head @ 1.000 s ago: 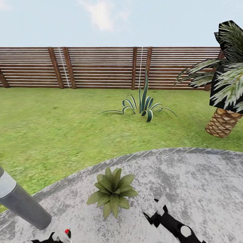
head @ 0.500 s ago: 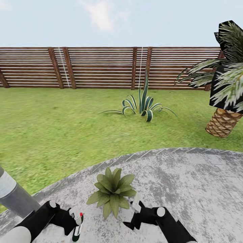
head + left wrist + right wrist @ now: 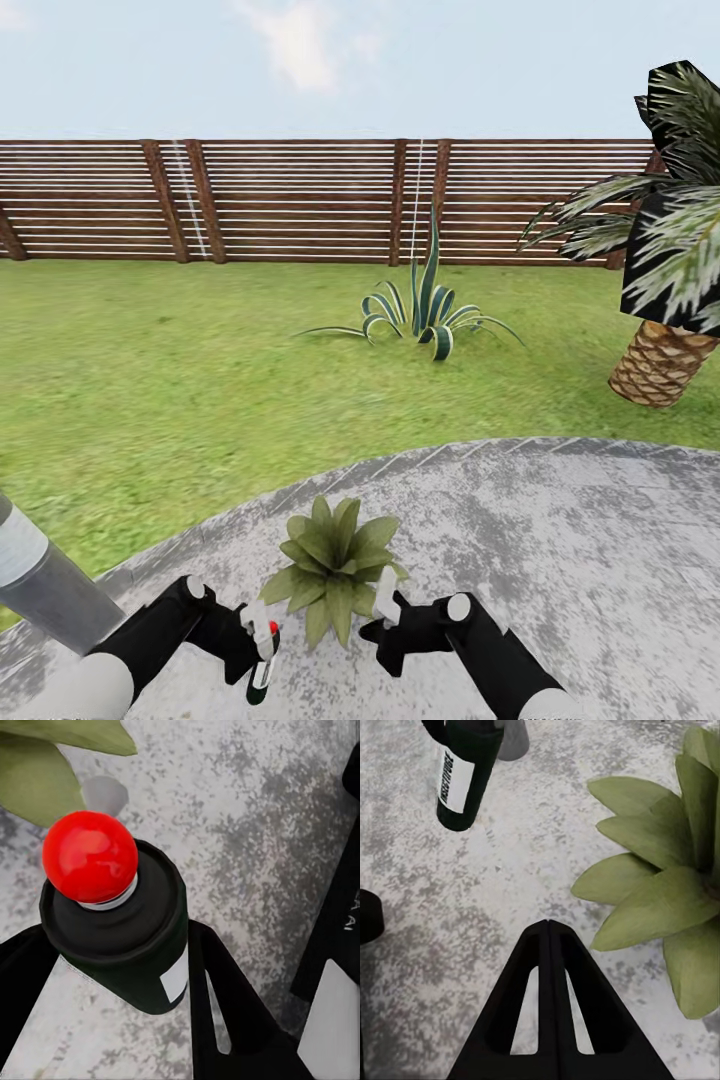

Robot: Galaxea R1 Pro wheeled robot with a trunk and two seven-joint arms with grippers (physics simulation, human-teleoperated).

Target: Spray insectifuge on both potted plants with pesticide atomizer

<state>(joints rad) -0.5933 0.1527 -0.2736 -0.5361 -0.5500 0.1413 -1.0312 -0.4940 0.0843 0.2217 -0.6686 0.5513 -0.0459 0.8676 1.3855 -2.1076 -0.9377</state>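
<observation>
On the patio (image 3: 560,540), from the left: the left gripper (image 3: 262,645) pinches the pesticide atomizer (image 3: 124,934) just beside the potted plant (image 3: 335,565). Its red top points away from the leaves in the head view, so a spray could miss them. Right of the plant, the right gripper (image 3: 385,610) hangs with fingers pressed together, close enough to brush foliage.
</observation>
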